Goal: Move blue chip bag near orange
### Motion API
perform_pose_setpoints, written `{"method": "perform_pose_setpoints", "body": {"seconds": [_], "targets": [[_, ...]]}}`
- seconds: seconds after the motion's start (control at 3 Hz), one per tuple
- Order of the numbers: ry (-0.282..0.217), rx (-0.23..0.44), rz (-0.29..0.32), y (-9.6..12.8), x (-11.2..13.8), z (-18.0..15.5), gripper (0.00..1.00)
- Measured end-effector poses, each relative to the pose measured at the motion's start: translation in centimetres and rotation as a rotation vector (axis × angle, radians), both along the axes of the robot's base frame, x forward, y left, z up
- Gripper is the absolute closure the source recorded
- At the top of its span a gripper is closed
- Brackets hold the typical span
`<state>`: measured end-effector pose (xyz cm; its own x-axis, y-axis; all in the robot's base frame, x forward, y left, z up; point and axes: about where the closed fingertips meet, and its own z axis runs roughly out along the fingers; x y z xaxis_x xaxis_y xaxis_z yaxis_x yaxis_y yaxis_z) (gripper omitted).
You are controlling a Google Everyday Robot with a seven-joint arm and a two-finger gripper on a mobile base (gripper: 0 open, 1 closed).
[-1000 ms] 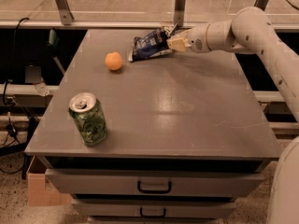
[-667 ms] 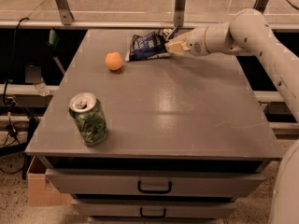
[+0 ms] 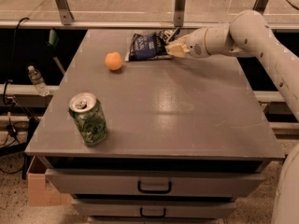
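1. Navy crinkly foil chip bag (image 3: pixel 145 45) with white lettering lies at the grey worktop's (image 3: pixel 187 106) far edge, near the small round orange fruit (image 3: pixel 113 60) to its left.
2. The robot's pale hand (image 3: pixel 169 45) clasps the bag's right end.
3. A green patterned soda can (image 3: pixel 88 119) stands upright at front left.

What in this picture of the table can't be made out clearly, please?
All in the camera view:
- The blue chip bag: its right end is hidden behind the hand, which sits at the far side of the table.
- The bag's white lettering: too small to read.
- The green soda can: its brand is too blurred to read.
- The arm: cut off by the right edge.
- The bottom drawer: cut off by the lower edge.
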<state>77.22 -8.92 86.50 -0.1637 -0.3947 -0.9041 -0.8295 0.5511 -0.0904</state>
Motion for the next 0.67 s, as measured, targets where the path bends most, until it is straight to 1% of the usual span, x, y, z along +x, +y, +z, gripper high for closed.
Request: {"method": "perform_pose_setpoints", "body": {"seconds": [0.33,0.67], "targets": [[0.008,-0.001,0.007,0.39,-0.49,0.23,0.83],[0.015,-0.008,0.022,0.98,-0.72,0.47,0.61]]}}
